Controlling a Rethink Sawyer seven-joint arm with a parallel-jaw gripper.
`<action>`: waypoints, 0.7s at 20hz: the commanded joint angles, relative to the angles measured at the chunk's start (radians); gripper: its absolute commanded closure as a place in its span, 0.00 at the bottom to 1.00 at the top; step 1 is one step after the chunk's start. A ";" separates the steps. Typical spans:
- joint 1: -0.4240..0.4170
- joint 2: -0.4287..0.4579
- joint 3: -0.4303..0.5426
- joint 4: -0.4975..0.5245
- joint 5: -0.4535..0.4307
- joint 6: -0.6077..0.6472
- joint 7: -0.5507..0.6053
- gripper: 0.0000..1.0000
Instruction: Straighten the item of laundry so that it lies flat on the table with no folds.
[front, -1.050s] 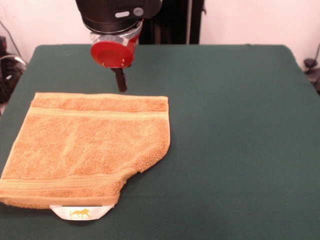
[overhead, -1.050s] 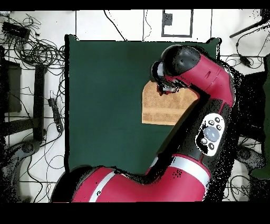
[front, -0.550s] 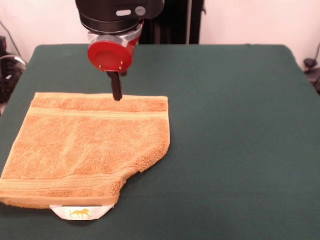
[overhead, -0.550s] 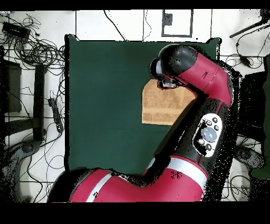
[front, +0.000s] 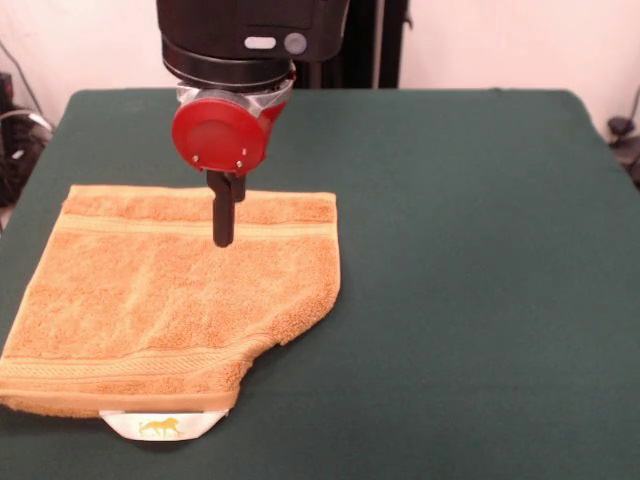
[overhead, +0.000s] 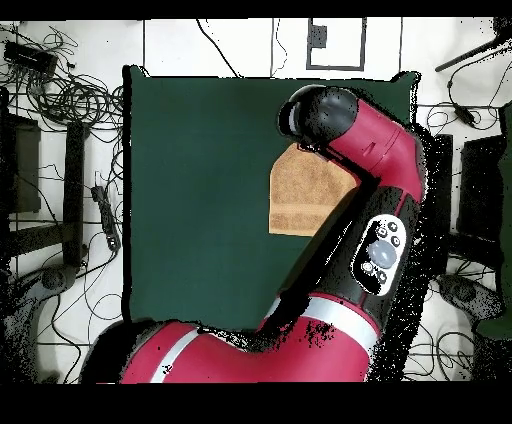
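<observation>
Gripper (front: 223, 232) is hanging over the towel's (front: 170, 300) far stripe band, fingers open, one seen in front of the other, holding nothing. Towel is lying folded on the table's (front: 470, 250) left side, white tag (front: 160, 425) poking out nearest.

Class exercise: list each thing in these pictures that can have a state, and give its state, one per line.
towel: folded over, not spread flat, white tag sticking out at near edge.
gripper: tips over the towel's far stripe band; open.
table: towel lying on it.
</observation>
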 joint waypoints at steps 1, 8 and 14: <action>0.047 0.092 0.057 0.056 0.054 0.000 0.356 0.00; 0.048 0.119 0.035 0.020 0.079 0.024 0.373 0.00; 0.049 0.115 0.038 0.048 0.085 -0.009 0.337 0.00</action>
